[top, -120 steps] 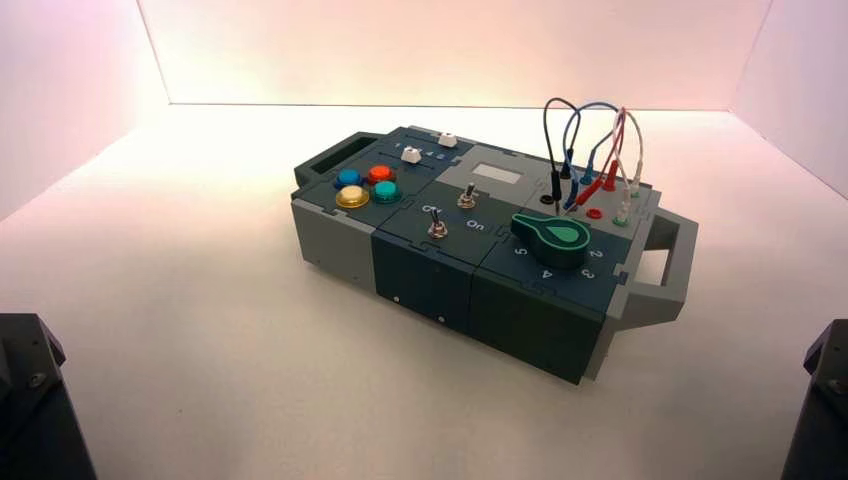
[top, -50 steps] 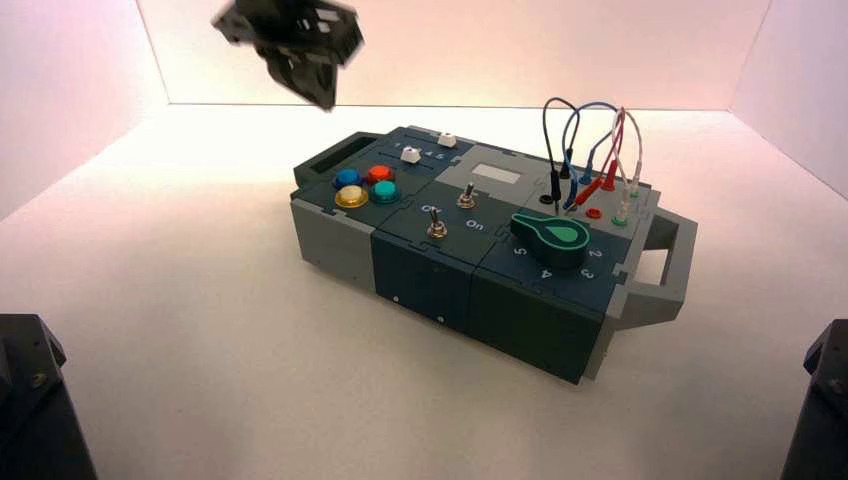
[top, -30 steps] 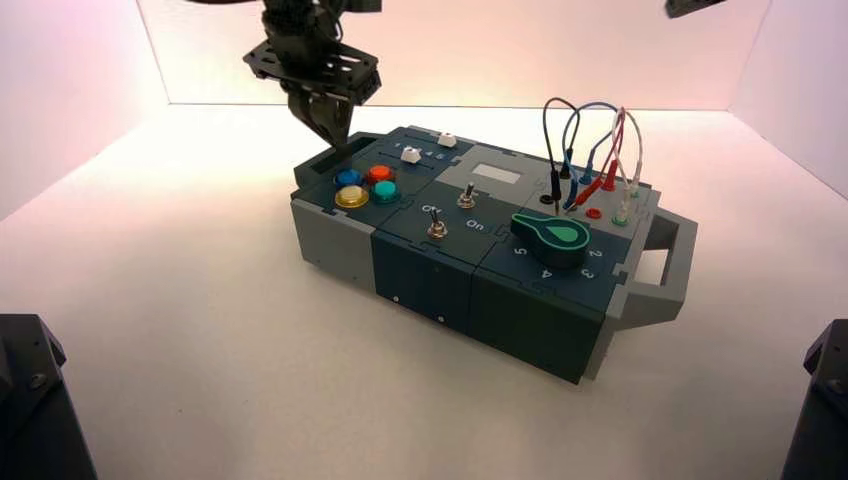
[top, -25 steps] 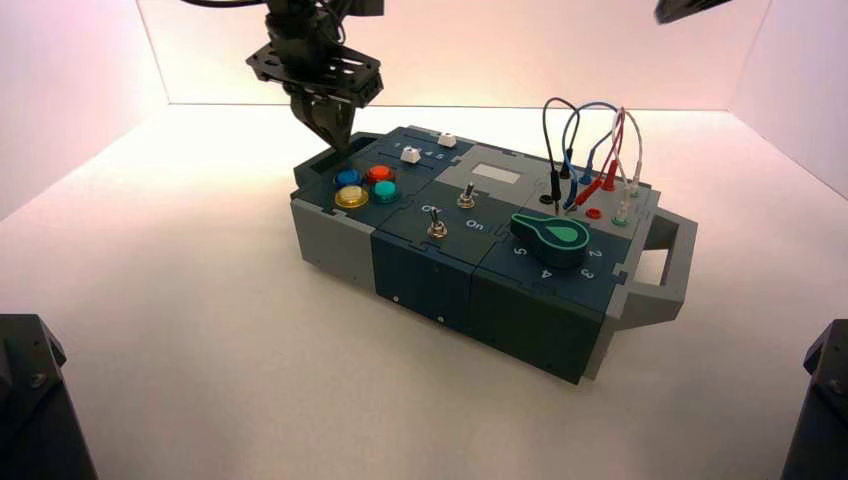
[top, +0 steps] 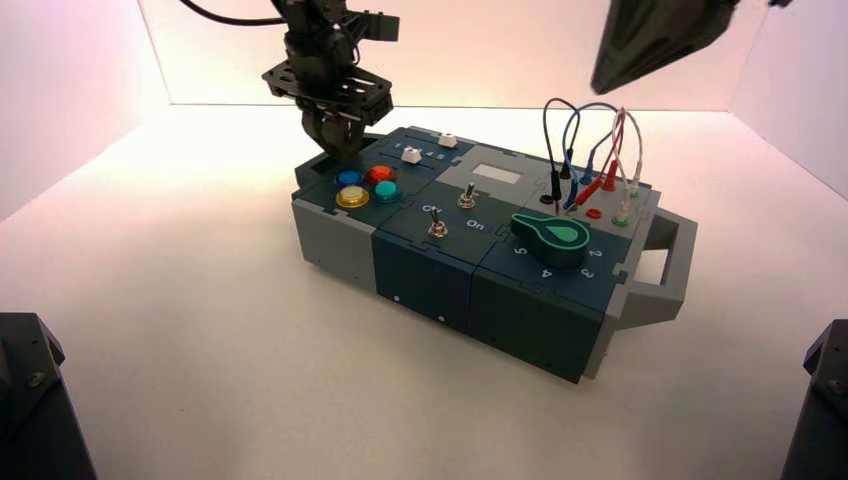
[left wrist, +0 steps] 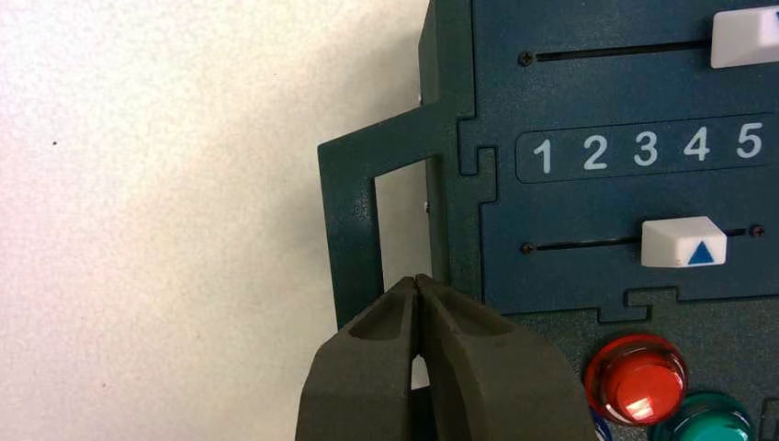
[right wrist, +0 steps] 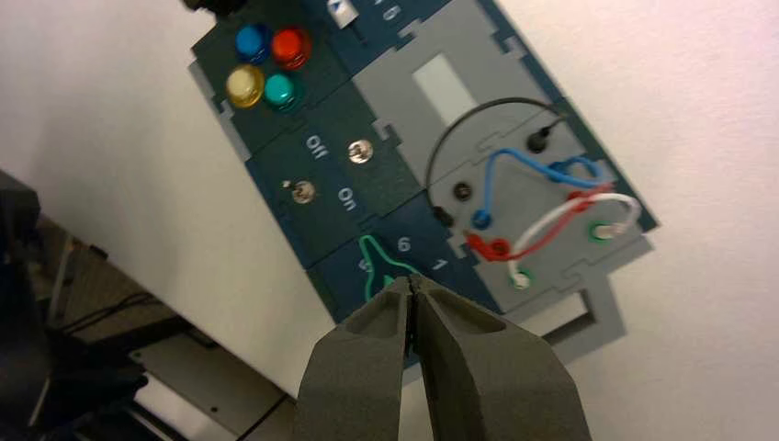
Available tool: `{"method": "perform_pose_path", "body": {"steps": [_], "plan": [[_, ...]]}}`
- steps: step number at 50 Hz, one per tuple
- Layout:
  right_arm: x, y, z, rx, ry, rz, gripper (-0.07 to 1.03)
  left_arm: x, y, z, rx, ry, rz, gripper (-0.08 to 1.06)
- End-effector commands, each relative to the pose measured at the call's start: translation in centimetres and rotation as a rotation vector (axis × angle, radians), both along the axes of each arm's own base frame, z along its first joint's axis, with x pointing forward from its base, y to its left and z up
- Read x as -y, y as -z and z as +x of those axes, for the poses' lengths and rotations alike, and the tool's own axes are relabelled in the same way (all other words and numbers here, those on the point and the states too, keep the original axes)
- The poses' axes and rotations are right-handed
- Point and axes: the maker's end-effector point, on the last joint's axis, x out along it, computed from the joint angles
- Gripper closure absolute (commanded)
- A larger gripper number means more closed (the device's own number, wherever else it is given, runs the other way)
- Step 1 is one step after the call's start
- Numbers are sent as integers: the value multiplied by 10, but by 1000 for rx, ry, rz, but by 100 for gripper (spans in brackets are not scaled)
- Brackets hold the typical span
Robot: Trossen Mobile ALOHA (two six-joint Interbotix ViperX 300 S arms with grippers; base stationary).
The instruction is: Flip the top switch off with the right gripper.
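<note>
The top switch [top: 466, 197] is a small silver toggle in the middle of the dark blue box [top: 520, 310], behind its twin toggle [top: 437, 227] lettered Off and On. The right wrist view looks down from high up on the top switch [right wrist: 361, 152] and its twin [right wrist: 301, 191]. My right gripper [top: 598, 88] hangs shut and holding nothing, well above the box's wired end and far from the switch; the same gripper [right wrist: 411, 280] shows over the green knob. My left gripper [top: 335, 152] is shut and holding nothing, low over the box's left handle [left wrist: 354, 197] beside the coloured buttons.
Several round coloured buttons [top: 366, 186] and two white sliders [left wrist: 683, 243] sit at the box's left end. A green knob [top: 553, 238] and looped jumper wires [top: 595, 150] sit at its right end, with a grey handle [top: 672, 262] beyond. Black arm bases [top: 30, 400] fill the near corners.
The left gripper came in from the upper left and dropped to the box's left handle. The right gripper entered at the upper right and has come lower and leftward.
</note>
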Motion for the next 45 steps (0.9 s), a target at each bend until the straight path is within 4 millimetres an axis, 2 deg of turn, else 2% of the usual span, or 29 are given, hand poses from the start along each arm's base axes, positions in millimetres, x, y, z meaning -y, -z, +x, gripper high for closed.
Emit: {"method": "perform_pose_path", "body": {"steps": [1,8,21,22,32,45], "plan": [[-17,-10,3,9,-33,28,99,-3,11,1,-14,18,16,101],[-36,5,8,-40,-80,-2,99,-1,15,3,-21,20,19,101],[-50,36,24,-84,-98,-52,98,-3,26,2,-45,18,32,101],[-54,42,30,-83,-100,-61,98,-3,27,3,-45,18,32,101],[-63,57,43,-104,-105,-85,98,-4,33,0,-60,20,40,101],[-76,70,43,-134,-134,-106,98,-4,37,-1,-68,26,45,101]]}}
